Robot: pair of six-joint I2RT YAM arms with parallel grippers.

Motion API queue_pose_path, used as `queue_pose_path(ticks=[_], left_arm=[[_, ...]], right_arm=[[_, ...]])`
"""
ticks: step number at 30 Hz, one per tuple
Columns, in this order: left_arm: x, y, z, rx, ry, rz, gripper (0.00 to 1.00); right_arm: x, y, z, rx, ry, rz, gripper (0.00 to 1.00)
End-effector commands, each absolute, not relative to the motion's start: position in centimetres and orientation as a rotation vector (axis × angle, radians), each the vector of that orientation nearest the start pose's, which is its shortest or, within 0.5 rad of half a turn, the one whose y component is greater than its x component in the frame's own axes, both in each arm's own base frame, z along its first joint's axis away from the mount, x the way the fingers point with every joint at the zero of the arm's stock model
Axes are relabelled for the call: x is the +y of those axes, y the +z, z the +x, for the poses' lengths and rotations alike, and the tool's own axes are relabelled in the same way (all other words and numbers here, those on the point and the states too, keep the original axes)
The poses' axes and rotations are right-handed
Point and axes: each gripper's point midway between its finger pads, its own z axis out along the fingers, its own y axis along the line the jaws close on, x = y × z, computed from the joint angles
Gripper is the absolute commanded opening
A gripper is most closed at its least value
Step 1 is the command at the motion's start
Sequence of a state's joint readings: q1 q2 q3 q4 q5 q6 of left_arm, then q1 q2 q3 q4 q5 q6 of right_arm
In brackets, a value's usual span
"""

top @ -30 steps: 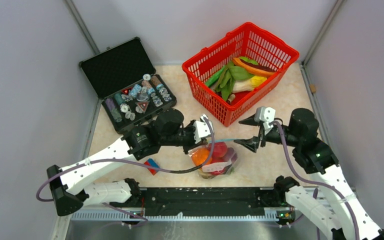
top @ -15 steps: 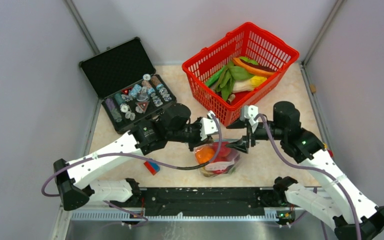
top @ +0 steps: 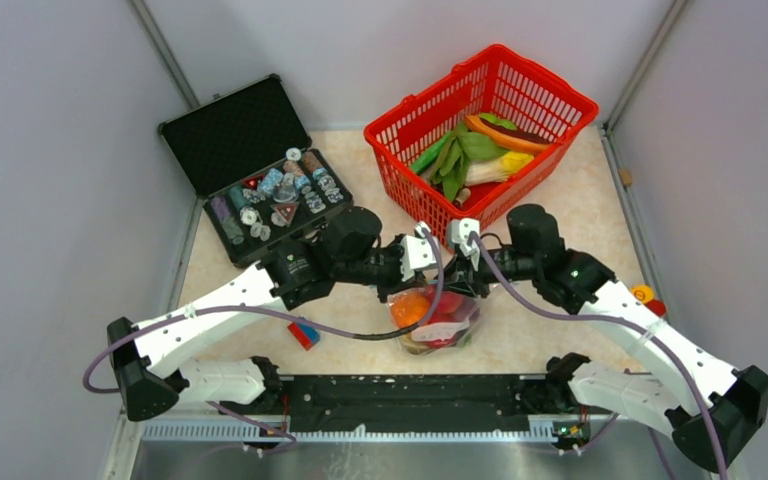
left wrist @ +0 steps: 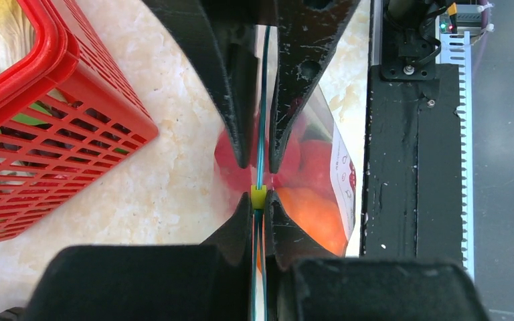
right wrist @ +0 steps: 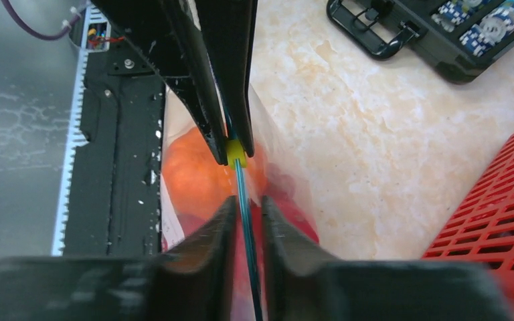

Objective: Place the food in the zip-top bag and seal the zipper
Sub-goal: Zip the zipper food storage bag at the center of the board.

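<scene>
The zip-top bag hangs over the table in front of the arms, with orange food and red food inside it. My left gripper is shut on the bag's mouth edge, just behind a small yellow slider on the light-blue zipper. My right gripper faces it from the other side. Its jaws straddle the zipper with a thin gap on each side, a short way from the slider. In the top view both grippers meet over the bag, the left and the right.
A red basket with green and orange vegetables stands just behind the bag. An open black case of poker chips sits at the back left. A small red-and-blue block lies at the near left. A black rail runs along the near edge.
My right arm has swung left to the bag's mouth, and its jaws have narrowed around the zipper. My left gripper kept its hold and shifted slightly right.
</scene>
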State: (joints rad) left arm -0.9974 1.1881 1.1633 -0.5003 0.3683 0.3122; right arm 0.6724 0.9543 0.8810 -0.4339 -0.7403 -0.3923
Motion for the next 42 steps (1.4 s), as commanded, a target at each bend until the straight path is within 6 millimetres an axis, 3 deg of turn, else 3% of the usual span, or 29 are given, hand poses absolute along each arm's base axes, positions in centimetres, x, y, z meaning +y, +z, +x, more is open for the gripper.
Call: queue_pose_path(ticks=[1, 4, 19, 27, 34, 38, 42], left_arm=[[-33.2, 28.3, 15.5, 1.468, -0.794, 1.431, 0.00], [-32.8, 28.1, 15.5, 1.470, -0.781, 1.420, 0.00], [-27.8, 24.3, 15.9, 1.586, -0.656, 1.331, 0.00], [-24.3, 21.8, 16.7, 1.717, -0.512, 1.270, 0.00], [-22.8, 22.4, 17.2, 1.717, -0.459, 1.188, 0.00], [-23.1, 22.4, 17.2, 1.725, -0.467, 1.184, 0.10], [-23.6, 22.9, 17.6, 1.725, -0.494, 1.134, 0.61]], right_arm=[[26.3, 24.1, 15.7, 1.430, 0.913, -1.404, 0.09], [26.1, 23.7, 15.7, 1.438, 0.905, -1.394, 0.00], [24.1, 22.9, 16.7, 1.493, 0.758, -1.308, 0.00], [23.9, 22.7, 17.2, 1.497, 0.724, -1.295, 0.00], [23.9, 22.5, 17.0, 1.496, 0.735, -1.300, 0.00], [24.1, 22.7, 16.9, 1.490, 0.753, -1.294, 0.00], [24.5, 23.0, 17.0, 1.476, 0.773, -1.264, 0.00]])
